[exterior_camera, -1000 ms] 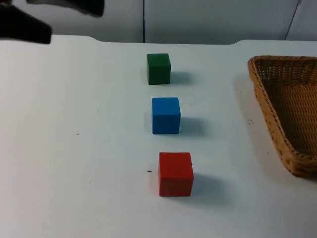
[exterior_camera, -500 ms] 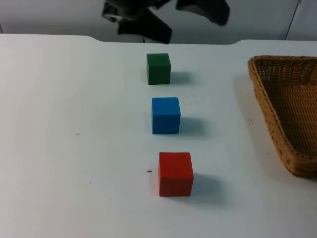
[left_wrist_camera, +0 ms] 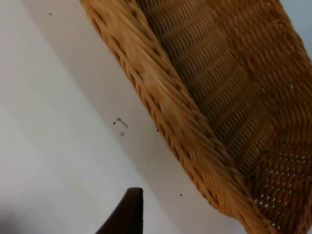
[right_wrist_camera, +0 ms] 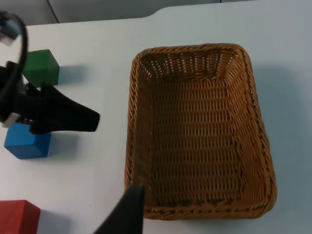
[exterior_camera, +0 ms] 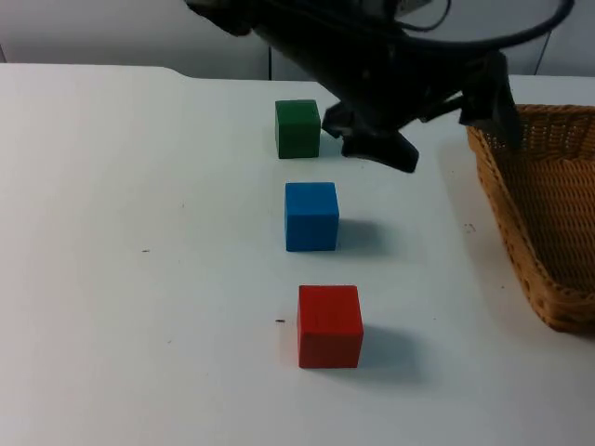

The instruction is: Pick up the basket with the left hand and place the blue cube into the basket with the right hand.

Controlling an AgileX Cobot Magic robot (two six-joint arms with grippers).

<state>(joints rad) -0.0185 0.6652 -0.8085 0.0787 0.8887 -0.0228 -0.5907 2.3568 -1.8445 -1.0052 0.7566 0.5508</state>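
Reaching across the worktop (exterior_camera: pixel 139 279) in the top view, the left end effector (exterior_camera: pixel 446 125) hung with fingers apart beside the basket (exterior_camera: pixel 544 214), which sat on the worktop ungrasped. The blue cube (exterior_camera: pixel 311 216) lay between green cube (exterior_camera: pixel 297 128) and red cube (exterior_camera: pixel 329 325).

Left wrist view: the basket rim (left_wrist_camera: pixel 180 112) ran close ahead, placed for gripping.

Right wrist view: the right end effector waited above the basket; whether its fingers were apart could not be told.

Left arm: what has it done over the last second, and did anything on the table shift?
The left gripper has swung from the table's far left corner across toward the basket, and now hangs open near its left rim, holding nothing. The basket, green cube, blue cube and red cube lie where they were.
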